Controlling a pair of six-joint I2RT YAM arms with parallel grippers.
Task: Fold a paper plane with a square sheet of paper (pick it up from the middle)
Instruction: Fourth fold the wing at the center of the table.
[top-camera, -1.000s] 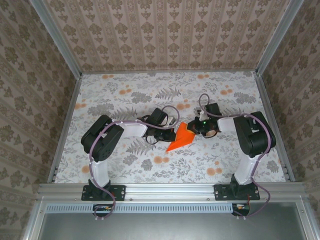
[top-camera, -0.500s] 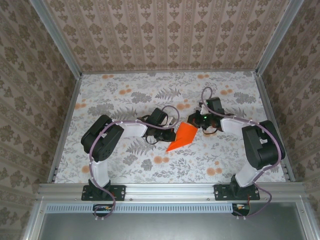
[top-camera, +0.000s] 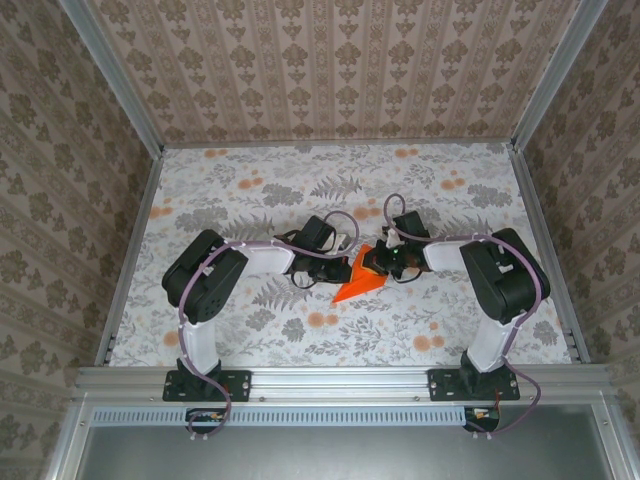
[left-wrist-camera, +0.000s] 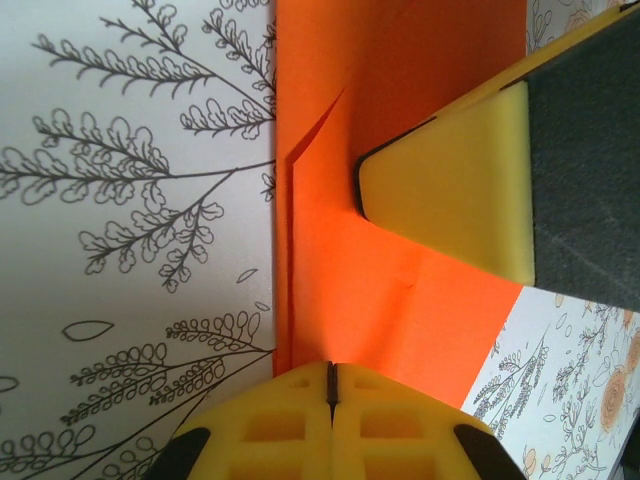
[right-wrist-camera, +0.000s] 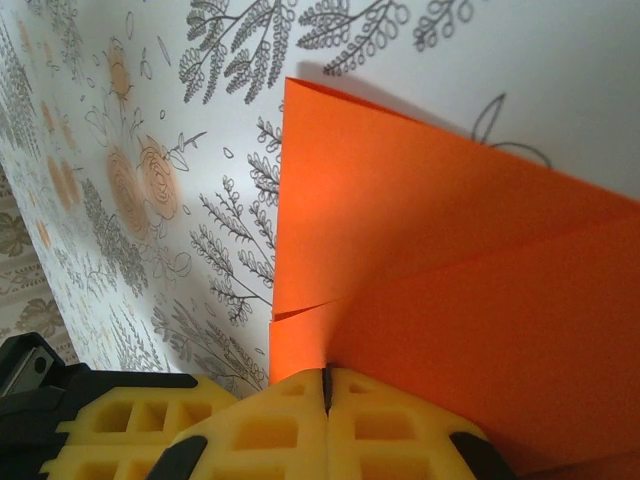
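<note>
Sheet of paper (top-camera: 358, 278) lies flat at mid-bench (top-camera: 240, 190), part-folded into a wedge with its tip toward 7 o'clock. Left hand (top-camera: 343, 268) reaches in from 9 o'clock and right hand (top-camera: 380, 262) from 3 o'clock. Both have jaws fully closed, gripping nothing, tips resting on the paper. Probable reason: one pins the layers while the other flattens a crease. Both forearms are low and stretched inward.

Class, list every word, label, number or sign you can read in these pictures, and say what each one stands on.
None can be read. The orange paper is plain; the table cover and the walls carry only flower and leaf patterns.
</note>
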